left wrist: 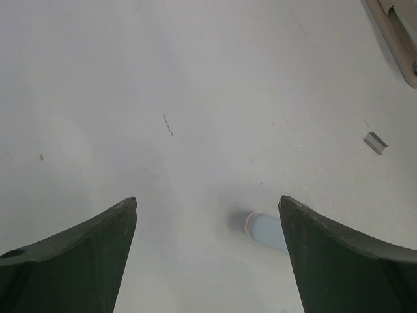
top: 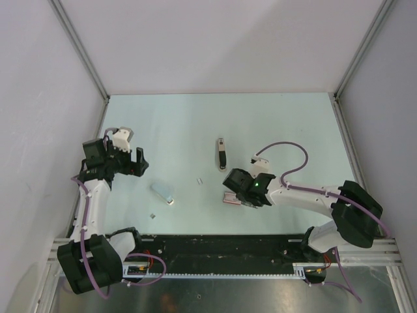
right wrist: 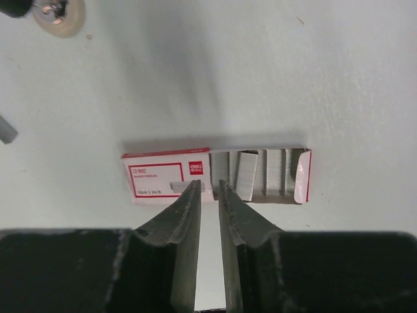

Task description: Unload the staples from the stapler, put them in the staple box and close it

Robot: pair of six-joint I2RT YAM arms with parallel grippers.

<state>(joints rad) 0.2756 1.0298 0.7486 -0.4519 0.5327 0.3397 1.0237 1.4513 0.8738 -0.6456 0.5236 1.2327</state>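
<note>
The slim black stapler (top: 221,153) with its silvery strip lies on the table in the middle, apart from both grippers. One end shows in the left wrist view (left wrist: 395,34). My right gripper (top: 242,193) hangs over a pinkish staple box (right wrist: 215,176) that lies open, with strips of staples (right wrist: 247,175) inside. Its jaws stand a narrow gap apart (right wrist: 208,187) at the box's near edge, and I see nothing gripped between them. My left gripper (top: 132,163) is wide open and empty (left wrist: 208,202) at the left.
A pale blue-white block (top: 163,191) lies between the arms and also shows in the left wrist view (left wrist: 266,231). Small loose staple pieces lie on the table (top: 199,180), (top: 152,214), (left wrist: 375,142). White walls enclose the table on three sides.
</note>
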